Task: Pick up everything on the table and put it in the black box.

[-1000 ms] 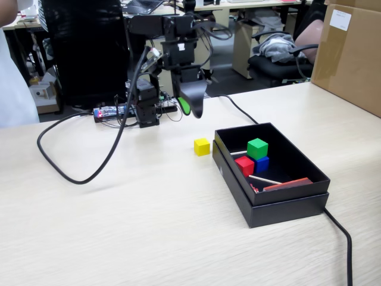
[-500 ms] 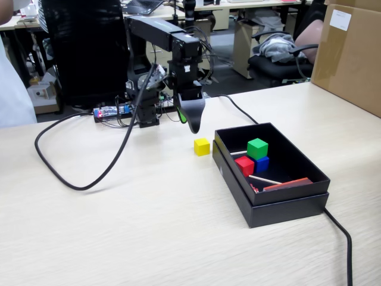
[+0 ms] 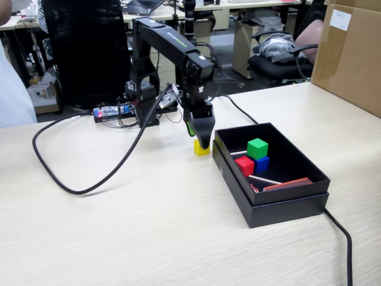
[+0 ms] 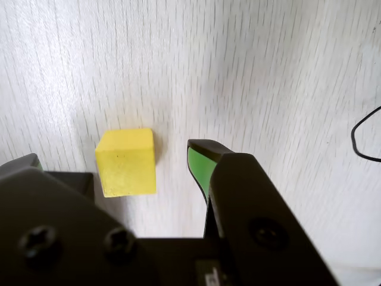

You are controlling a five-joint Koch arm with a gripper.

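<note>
Your last loose piece is the yellow cube [image 4: 126, 162], sitting on the table [image 3: 149, 226] just beside the near-left wall of the black box [image 3: 271, 205]. In the wrist view it lies between the two jaws of the gripper [image 4: 113, 162], a little closer to the green-padded jaw on the right than to the dark jaw at the left edge, with a clear strip of bare wood between cube and green pad. The jaws are spread wider than the cube and touch nothing; nothing is held. A cube has no long axis, but its faces sit slightly turned against the pads, so expect it to twist a little as you close. In the fixed view the claw hangs low over it, hiding its top. The green cube [image 3: 257, 148], red cube [image 3: 244, 165] and blue cube [image 3: 261, 163] lie in the box already.
</note>
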